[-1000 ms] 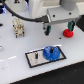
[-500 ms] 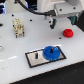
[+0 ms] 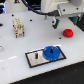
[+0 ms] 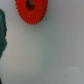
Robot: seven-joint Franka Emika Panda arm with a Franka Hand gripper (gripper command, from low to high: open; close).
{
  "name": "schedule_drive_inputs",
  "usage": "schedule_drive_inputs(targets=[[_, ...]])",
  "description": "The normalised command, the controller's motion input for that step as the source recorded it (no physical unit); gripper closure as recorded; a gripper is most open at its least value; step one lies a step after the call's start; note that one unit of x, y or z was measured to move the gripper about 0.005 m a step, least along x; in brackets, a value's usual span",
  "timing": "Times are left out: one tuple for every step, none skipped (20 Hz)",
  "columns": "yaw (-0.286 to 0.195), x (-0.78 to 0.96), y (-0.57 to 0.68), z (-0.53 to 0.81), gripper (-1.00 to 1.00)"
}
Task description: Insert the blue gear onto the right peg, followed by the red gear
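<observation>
The blue gear (image 3: 51,52) lies flat on the black-bordered white plate (image 3: 35,61), seated over the right peg (image 3: 50,49), whose dark tip shows at the gear's centre. The shorter dark pin (image 3: 36,56) stands bare at the plate's other end. The red gear (image 3: 68,33) lies on the white table towards the exterior view's right. It also shows in the wrist view (image 4: 31,11), partly cut off by the frame edge. My gripper (image 3: 59,23) hangs open and empty just above and beside the red gear, not touching it.
A small beige and white block-like object (image 3: 18,27) stands on the table at the back of the exterior view's left. The robot's base and dark equipment (image 3: 75,10) are at the back left, behind the block-like object.
My gripper has moved up and slightly towards the exterior view's right, ending above and beside the red gear. Neither gear has shifted.
</observation>
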Motion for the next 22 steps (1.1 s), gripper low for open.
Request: schedule_drive_inputs(targets=[[0.0,0.58,0.22,0.01,-1.0],[0.0,0.54,0.27,-0.01,-1.0],[0.0,0.44,0.27,-0.02,-1.0],[0.0,0.01,0.24,-0.11,-1.0],[0.0,-0.15,0.21,-0.25,-1.0],[0.0,-0.19,0.22,-0.25,-1.0],[0.0,-0.19,0.22,-0.22,-1.0],[0.0,-0.2,0.19,-0.28,-1.0],[0.0,-0.21,0.18,-0.31,-1.0],[0.0,-0.3,0.39,-0.15,-1.0],[0.0,-0.24,0.15,-0.3,-1.0],[0.0,-0.08,0.14,-0.35,-1.0],[0.0,-0.17,0.16,-0.35,-1.0],[0.0,-0.2,0.13,-0.31,-1.0],[0.0,-0.17,0.17,-0.3,-1.0],[0.0,-0.17,0.13,-0.31,-1.0],[0.0,-0.16,0.11,-0.29,-1.0],[0.0,-0.19,0.12,-0.31,-1.0],[0.0,-0.24,0.1,-0.32,-1.0],[0.0,-0.21,0.11,-0.31,-1.0],[0.0,-0.22,0.07,-0.27,-1.0],[0.0,-0.29,0.07,-0.25,-1.0]])
